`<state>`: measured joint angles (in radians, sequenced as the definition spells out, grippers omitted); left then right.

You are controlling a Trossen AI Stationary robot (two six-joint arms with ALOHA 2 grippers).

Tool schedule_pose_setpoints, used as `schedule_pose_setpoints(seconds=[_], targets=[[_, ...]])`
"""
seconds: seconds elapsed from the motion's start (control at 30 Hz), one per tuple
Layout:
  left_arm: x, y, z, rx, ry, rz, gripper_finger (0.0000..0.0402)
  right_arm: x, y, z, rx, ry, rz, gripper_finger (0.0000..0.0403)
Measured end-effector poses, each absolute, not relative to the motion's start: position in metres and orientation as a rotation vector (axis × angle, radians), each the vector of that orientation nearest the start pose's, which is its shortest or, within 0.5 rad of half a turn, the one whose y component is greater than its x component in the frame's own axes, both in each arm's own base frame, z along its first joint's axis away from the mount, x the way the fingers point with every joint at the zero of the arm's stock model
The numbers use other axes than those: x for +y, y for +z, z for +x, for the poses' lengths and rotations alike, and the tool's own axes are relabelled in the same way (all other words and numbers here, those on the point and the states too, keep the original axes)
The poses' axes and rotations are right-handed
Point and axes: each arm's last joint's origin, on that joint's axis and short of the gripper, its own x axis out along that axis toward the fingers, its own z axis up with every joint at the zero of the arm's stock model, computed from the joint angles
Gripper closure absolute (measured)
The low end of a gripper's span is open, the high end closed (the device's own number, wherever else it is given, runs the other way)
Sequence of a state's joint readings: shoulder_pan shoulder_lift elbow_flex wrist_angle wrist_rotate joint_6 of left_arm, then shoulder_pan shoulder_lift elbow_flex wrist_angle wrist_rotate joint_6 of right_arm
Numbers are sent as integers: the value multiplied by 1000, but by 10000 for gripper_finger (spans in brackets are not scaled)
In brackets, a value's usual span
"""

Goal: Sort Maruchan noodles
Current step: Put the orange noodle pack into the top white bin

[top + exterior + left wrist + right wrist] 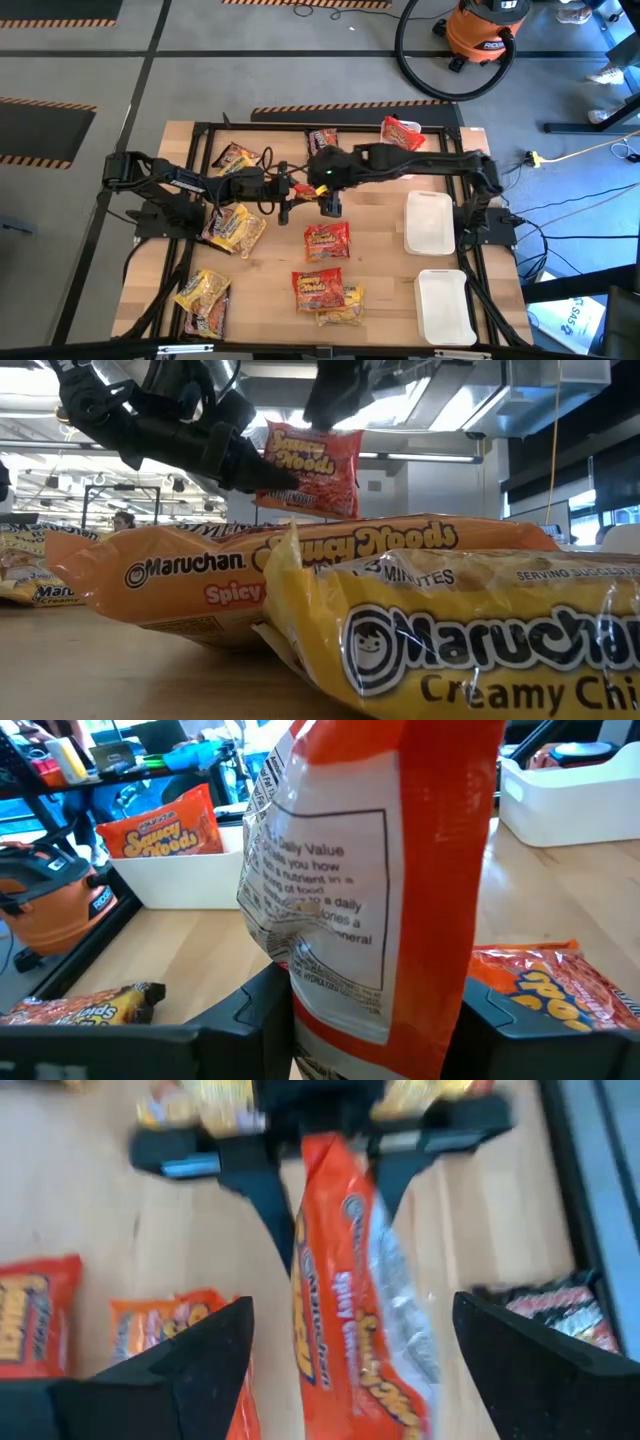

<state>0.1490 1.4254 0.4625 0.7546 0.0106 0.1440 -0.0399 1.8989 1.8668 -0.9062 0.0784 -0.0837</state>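
- An orange-red packet point(312, 468) of Maruchan noodles hangs in the air above the middle of the table, upright on its edge; the low view shows its printed face, the left wrist view its white nutrition panel point(325, 910).
- The left gripper point(370, 1020) is clenched on that packet: its two dark fingers point(250, 1020) press the lower edge from either side, and the right wrist view shows the same pinch from the far side.
- The right gripper point(345, 1350) sits just over the packet with its fingers spread wide, one on each side and neither touching the wrapper, so it has let go.
- From above, both arms meet over the table's centre and cover the lifted packet almost wholly; only dark wrists, cables and a bit of the red packet show there.
- Other packets lie flat on the wood: two red ones point(326, 240) just below the grippers, a yellow one point(340, 306) beside the lower of them, more yellow ones point(203, 292) at the near left corner, and a mixed pair point(237, 228) under the left arm.
- A dark packet point(323, 139) lies at the far edge, partly behind the frame bar, and a red packet point(402, 131) rests in what seems to be a white tray at the far right, though the arm hides most of it.
- Two white trays point(430, 220) lie at the right side, one behind the other.
- In the low view an orange packet point(300, 575) and a yellow one point(480, 640) fill the foreground, the yellow one cut off by the edges.
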Motion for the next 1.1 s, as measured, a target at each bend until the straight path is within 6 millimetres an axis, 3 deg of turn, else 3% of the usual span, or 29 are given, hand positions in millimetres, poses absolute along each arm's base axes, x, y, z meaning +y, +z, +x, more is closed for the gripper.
schedule_pose_setpoints(seconds=[0.3, 0.53, 0.67, 0.9, 1.1], targets=[[39, 177, 263, 221, 120, 123, 243, -27, 297, 422, 1044, -62, -75, 84], [38, 177, 262, 221, 117, 123, 243, -27, 289, 426, 1067, -64, -80, 84], [39, 177, 262, 220, 121, 126, 243, -28, 293, 421, 1081, -112, -125, 84], [39, 178, 262, 218, 119, 142, 243, -28, 328, 406, 975, -131, -139, 84], [39, 178, 262, 220, 120, 141, 243, -29, 328, 408, 947, -83, -98, 84]])
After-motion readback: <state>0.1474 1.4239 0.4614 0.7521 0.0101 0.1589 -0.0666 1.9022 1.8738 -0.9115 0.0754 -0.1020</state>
